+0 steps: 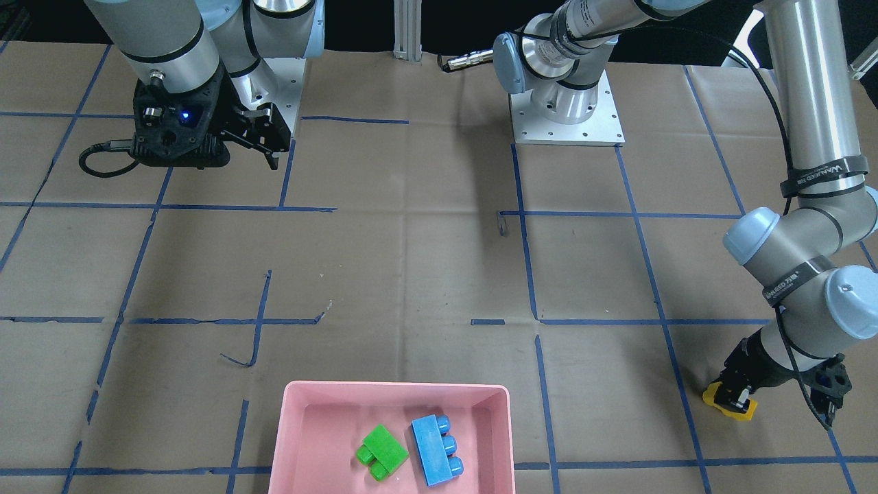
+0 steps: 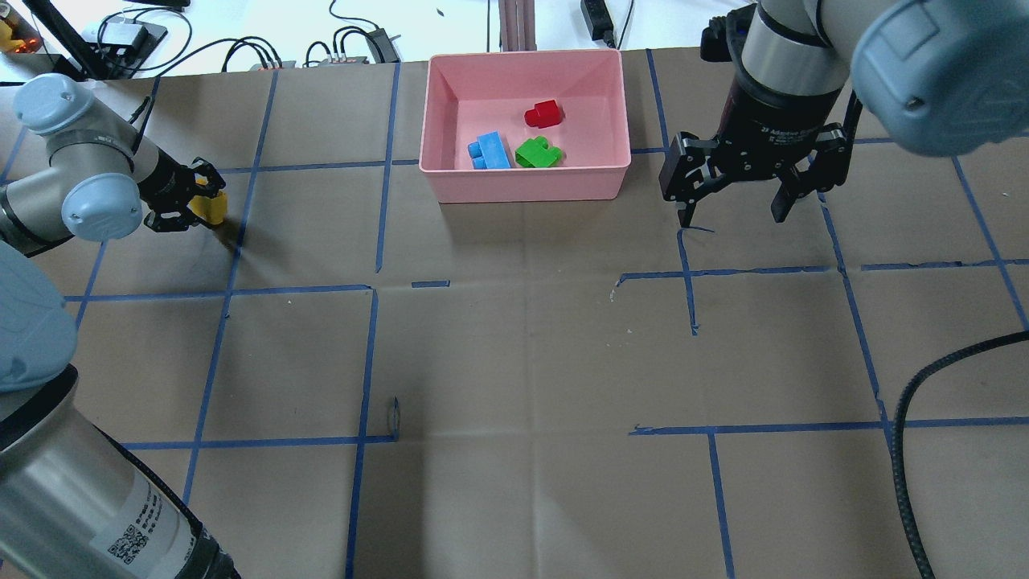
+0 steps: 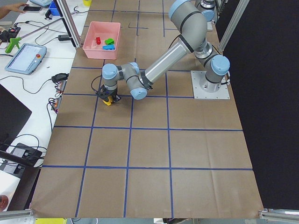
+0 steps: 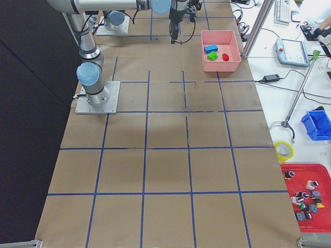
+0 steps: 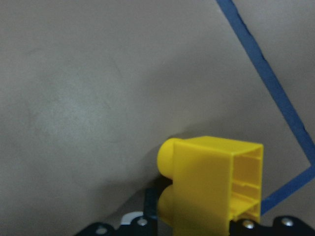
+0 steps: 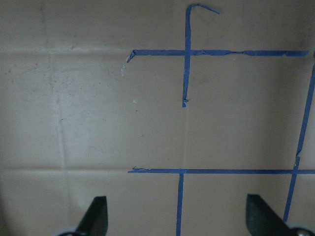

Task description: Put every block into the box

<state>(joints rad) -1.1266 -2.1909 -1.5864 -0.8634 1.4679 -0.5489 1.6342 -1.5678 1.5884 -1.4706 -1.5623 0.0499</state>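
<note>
The pink box (image 2: pixel 450 189) stands at the table's far middle; it also shows in the front view (image 1: pixel 295 425). Inside lie the blue block (image 2: pixel 490 151), the green block (image 2: pixel 538 153) and the red block (image 2: pixel 544 114). My left gripper (image 2: pixel 201 205) is shut on the yellow block (image 2: pixel 212 207) at the table's far left, low over the paper. The wrist view shows the yellow block (image 5: pixel 211 184) held between the jaws just above the table. My right gripper (image 2: pixel 735 211) is open and empty, hovering to the right of the box.
Brown paper with blue tape lines (image 2: pixel 374 241) covers the table. A black cable (image 2: pixel 908 418) hangs at the near right. Cables and devices (image 2: pixel 241 52) lie beyond the far edge.
</note>
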